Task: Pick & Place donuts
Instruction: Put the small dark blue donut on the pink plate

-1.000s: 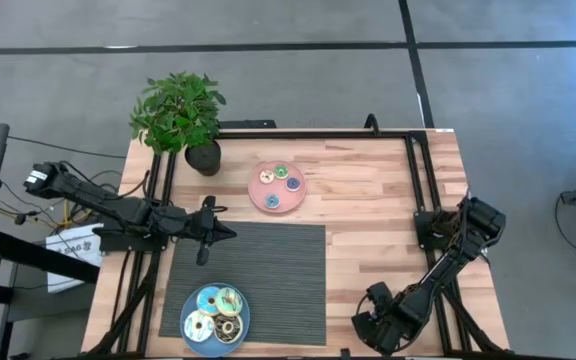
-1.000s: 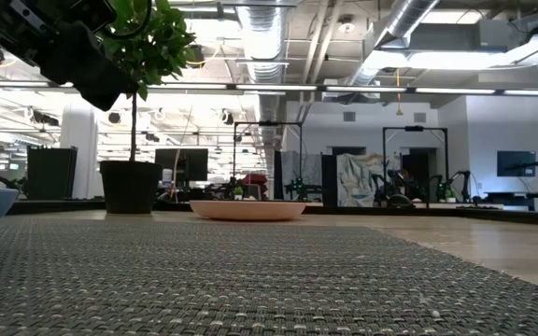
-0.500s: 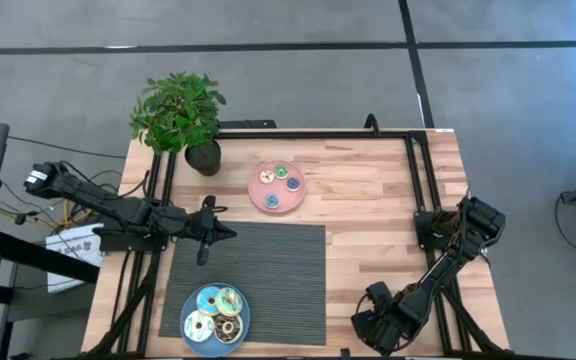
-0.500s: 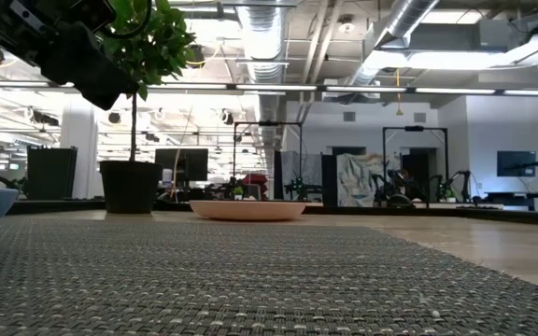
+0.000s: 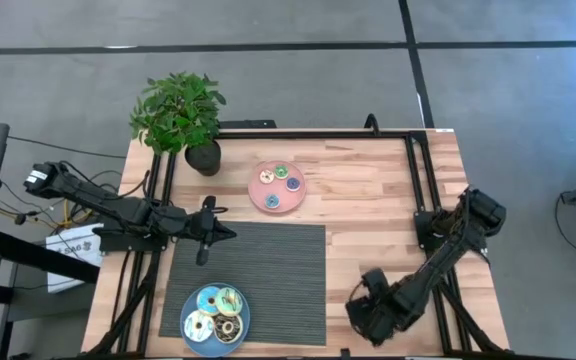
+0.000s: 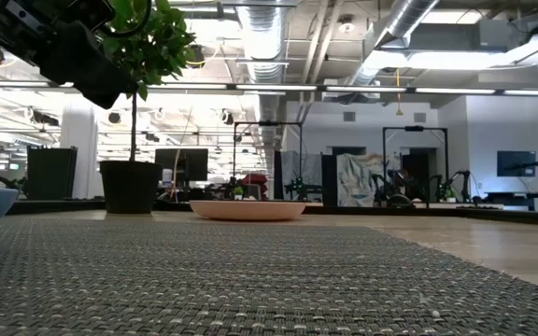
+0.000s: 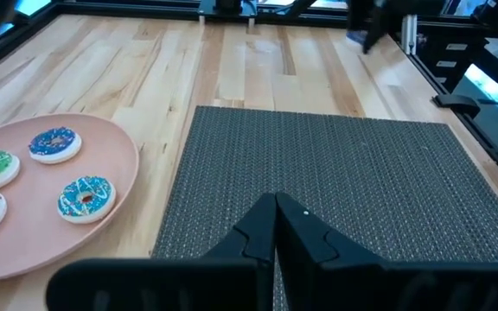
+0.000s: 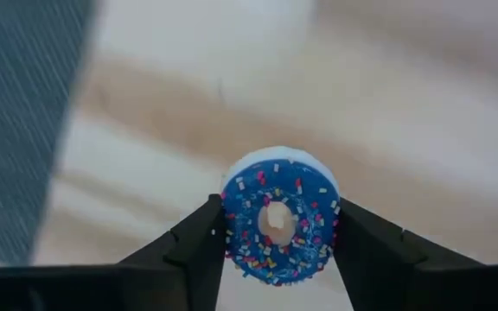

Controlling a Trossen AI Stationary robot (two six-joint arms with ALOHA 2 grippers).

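Blue-iced sprinkled donut (image 8: 280, 216) sits pinched in my right gripper (image 8: 277, 231); my left gripper (image 7: 275, 226) hangs pressed together over the mat (image 7: 335, 181).

Even overhead light is falling on the table (image 5: 368, 190), casting only soft shadows. Ceiling lamps (image 6: 474, 58) are glaring in the low view. Behind the blue donut (image 8: 280, 216), the tabletop is blurring out of focus.

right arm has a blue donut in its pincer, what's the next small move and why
Probably lift it a little and start carrying it toward the round pink plate. The right pincer is closed on the blue sprinkled ring donut above bare wood at the table's near right edge, and that plate already holds four small donuts. The left pincer waits shut over the grey woven mat.
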